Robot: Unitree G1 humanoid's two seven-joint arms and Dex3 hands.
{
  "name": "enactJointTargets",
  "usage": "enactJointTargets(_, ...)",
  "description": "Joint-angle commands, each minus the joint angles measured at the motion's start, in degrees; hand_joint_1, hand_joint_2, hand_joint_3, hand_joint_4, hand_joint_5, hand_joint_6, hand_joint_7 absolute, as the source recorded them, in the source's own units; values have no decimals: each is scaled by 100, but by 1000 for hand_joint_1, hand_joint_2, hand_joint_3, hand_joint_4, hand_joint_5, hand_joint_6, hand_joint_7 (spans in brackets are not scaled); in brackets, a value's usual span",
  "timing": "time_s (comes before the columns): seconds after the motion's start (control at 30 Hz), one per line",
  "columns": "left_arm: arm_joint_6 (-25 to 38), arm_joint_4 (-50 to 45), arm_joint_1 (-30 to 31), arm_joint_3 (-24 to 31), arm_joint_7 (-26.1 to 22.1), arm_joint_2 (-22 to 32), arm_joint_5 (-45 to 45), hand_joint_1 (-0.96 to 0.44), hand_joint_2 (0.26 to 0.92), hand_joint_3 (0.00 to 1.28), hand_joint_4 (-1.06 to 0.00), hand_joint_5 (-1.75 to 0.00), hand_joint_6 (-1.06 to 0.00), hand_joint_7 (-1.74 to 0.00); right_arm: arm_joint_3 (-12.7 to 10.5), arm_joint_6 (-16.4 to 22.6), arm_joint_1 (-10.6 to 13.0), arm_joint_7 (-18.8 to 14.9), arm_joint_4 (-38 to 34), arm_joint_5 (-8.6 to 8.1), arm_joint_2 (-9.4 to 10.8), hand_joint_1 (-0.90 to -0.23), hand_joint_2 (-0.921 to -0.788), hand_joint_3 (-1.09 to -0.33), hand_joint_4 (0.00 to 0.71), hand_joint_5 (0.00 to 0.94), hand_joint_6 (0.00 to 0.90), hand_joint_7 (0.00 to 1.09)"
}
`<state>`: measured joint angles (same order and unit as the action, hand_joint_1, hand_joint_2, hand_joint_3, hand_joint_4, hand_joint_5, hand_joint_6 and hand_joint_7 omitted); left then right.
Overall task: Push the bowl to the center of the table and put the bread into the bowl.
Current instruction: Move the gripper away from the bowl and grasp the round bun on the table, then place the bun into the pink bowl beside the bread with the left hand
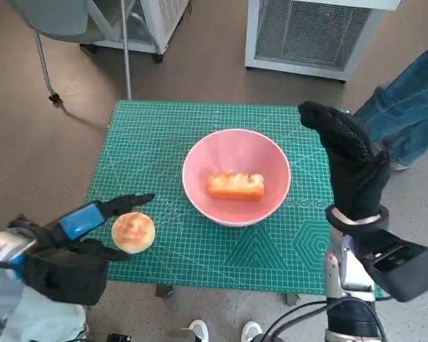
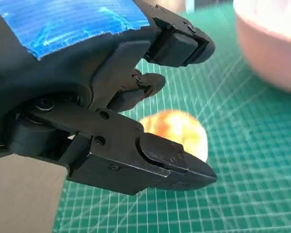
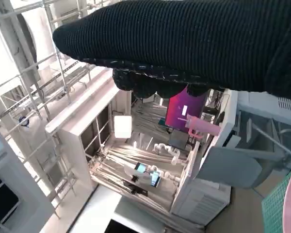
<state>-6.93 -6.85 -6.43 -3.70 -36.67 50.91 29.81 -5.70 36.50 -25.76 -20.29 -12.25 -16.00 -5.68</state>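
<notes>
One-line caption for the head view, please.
Left robot hand open around a round bun on the green mat; pink bowl mid-table already holds bread; right robot hand raised.

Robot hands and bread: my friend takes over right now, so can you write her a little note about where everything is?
Left hand: open, fingers spread around the round bread roll on the green cutting mat, not gripping it yet.
Right hand: raised at the table's right edge, holding nothing; whether its fingers are apart is hard to tell.
Pink bowl: sits about mid-table, so the push looks done.
Long bread piece: already lying inside the bowl.
Left to do: grip the roll, lift it, and drop it into the bowl.
</notes>
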Motion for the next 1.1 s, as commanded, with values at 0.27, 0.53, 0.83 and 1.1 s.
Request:
enactJointTargets(0.27, 30, 1060, -451, -819, 115, -230, 663, 69, 789, 16, -215, -12, -353, -21, -38, 1, 104, -24, -21, 31, -60, -640, -921, -777, 257, 4, -1, 734)
enactJointTargets(0.53, 391, 1208, -535, -1128, 19, -317, 979, 137, 824, 31, -286, -36, -412, -46, -51, 16, 102, -16, -40, 44, -87, -640, -921, -778, 257, 4, -1, 733)
enactJointTargets(0.83, 73, 1347, -630, -1230, 499, -172, 1192, 56, 897, 124, -596, -830, -574, -821, -36, 49, 120, 8, -35, 98, -64, -633, -921, -779, 258, 5, -1, 734)
enactJointTargets(1.1, -498, 948, -643, -573, 706, 90, 429, 4, 779, 356, -637, -1332, -625, -1096, -33, 54, 104, 8, -78, 91, -50, -627, -921, -780, 258, 5, -1, 733)
